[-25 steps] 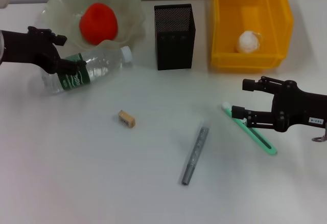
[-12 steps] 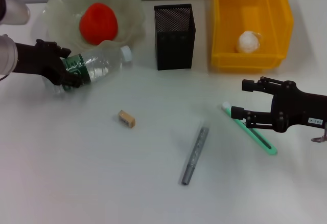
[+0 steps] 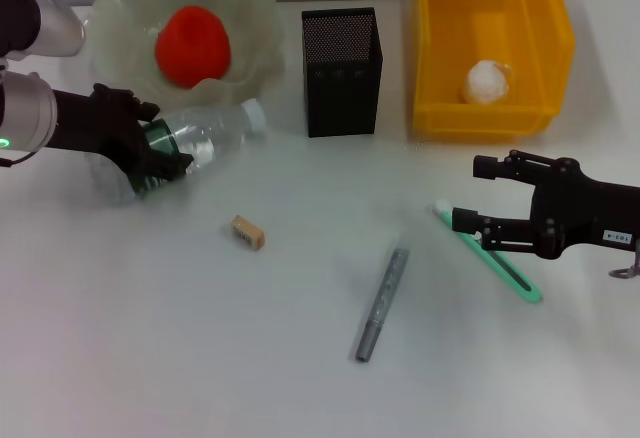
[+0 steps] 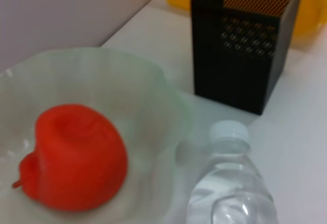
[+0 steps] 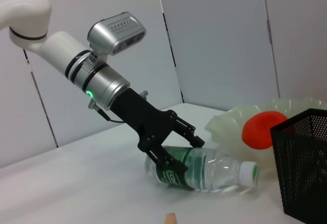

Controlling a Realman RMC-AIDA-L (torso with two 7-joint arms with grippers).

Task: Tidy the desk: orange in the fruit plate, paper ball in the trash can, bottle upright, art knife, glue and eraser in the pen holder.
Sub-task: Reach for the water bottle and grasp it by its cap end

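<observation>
— What's changed?
— The left gripper [image 3: 160, 153], jaws open, has come down around the bottle [image 3: 200, 136] beside the fruit plate [image 3: 250, 18].
— Its axis?
— Level, cap toward the pen holder [image 3: 341, 71]. The right gripper [image 3: 470, 220] is parked, jaws parted, empty.

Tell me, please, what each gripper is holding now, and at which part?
The left gripper has its open jaws around the lying bottle's green-labelled body, not yet holding it. The right gripper holds nothing.

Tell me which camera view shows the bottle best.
The right wrist view: it shows the bottle side-on, whole from base to white cap, lying down with the left hand open around its label. The head view shows it partly covered by that hand. The left wrist view shows only cap and neck.
</observation>
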